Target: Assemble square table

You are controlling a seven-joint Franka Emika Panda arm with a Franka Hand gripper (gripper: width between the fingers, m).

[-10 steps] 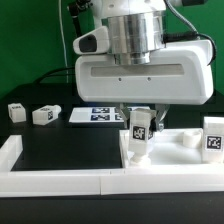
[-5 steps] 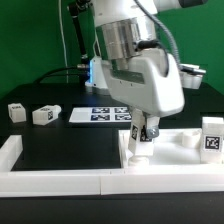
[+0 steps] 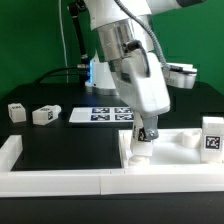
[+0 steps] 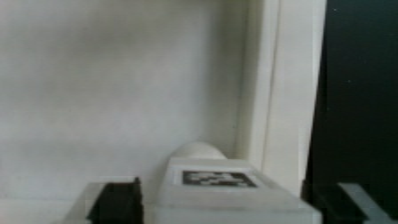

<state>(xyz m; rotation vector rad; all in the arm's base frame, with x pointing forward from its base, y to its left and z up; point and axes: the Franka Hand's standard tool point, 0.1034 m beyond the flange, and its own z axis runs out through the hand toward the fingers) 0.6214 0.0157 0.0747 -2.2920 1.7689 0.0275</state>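
Note:
The square table top (image 3: 178, 152) lies at the front of the exterior view's right, white with a raised rim. One white tagged leg (image 3: 141, 148) stands upright in its near corner. My gripper (image 3: 145, 131) hangs straight over that leg with a finger on each side. In the wrist view the leg (image 4: 217, 185) sits between my dark fingers (image 4: 118, 201), and each side shows a thin gap, so the gripper (image 4: 221, 207) is open. The pale top (image 4: 107, 90) and its rim (image 4: 281, 80) fill the left and middle of that view. Two loose legs (image 3: 15, 112) (image 3: 43, 115) lie at the exterior view's left; another (image 3: 213, 137) stands at its right.
The marker board (image 3: 100, 116) lies flat behind the gripper. White border rails (image 3: 60, 181) run along the front and the exterior view's left (image 3: 9, 150). The black mat (image 3: 70, 145) lies between them.
The wrist has turned, so the wide gripper body now faces sideways. The fingers are still on each side of the upright leg, which stays standing in its corner.

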